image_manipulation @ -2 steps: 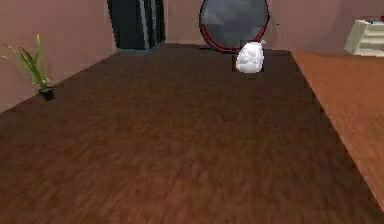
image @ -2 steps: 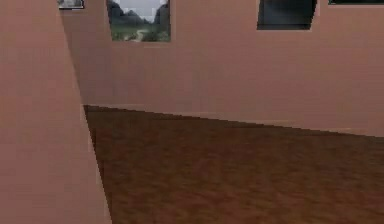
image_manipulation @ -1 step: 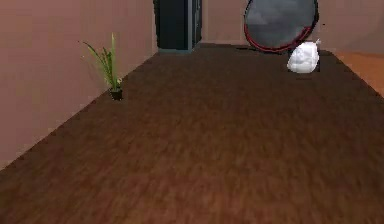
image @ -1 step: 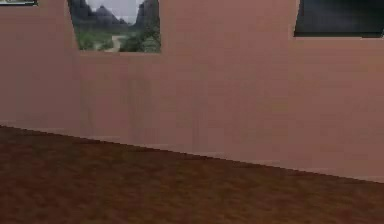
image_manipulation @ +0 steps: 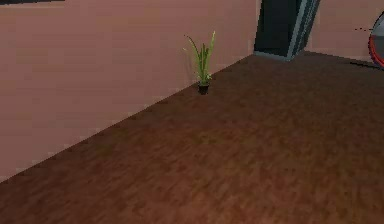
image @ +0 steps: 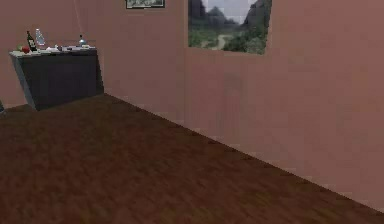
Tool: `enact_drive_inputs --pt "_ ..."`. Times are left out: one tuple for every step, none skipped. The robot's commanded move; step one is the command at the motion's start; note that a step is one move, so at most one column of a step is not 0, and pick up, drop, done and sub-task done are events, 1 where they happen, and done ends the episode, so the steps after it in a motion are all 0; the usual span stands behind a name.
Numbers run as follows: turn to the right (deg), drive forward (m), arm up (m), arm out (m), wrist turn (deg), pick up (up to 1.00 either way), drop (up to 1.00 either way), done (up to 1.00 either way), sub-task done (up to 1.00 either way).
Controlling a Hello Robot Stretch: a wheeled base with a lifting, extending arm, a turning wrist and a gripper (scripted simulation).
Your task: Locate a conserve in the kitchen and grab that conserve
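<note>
Pink wall [image: 300, 110] fwd w/ mountain landscape painting [image: 230, 25]; dark grey cabinet [image: 60, 78] upper left, small bottles & bits [image: 35, 42] on top, conserve can't be told among them. Arm side: green potted plant [image_manipulation: 202, 65] by wall, dark doorway [image_manipulation: 285, 28] beyond. Gripper state: can't tell.

Home interior: pink walls, dark wood floor [image: 120, 160], landscape picture [image: 230, 24], potted plant [image_manipulation: 202, 62], dark cabinet [image: 60, 76] carrying bottles.
</note>
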Motion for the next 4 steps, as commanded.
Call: enact_drive_inputs --pt "0.0 0.50 0.00 0.00 0.0 0.00 0.00 0.00 0.00" --pt "-42.0 0.00 0.00 0.00 0.0 0.00 0.00 0.00 0.00" --pt "-3.0 0.00 0.00 0.00 0.0 0.00 0.00 0.00 0.00" --pt "0.0 1.00 0.00 0.00 0.0 0.00 0.00 0.00 0.00"
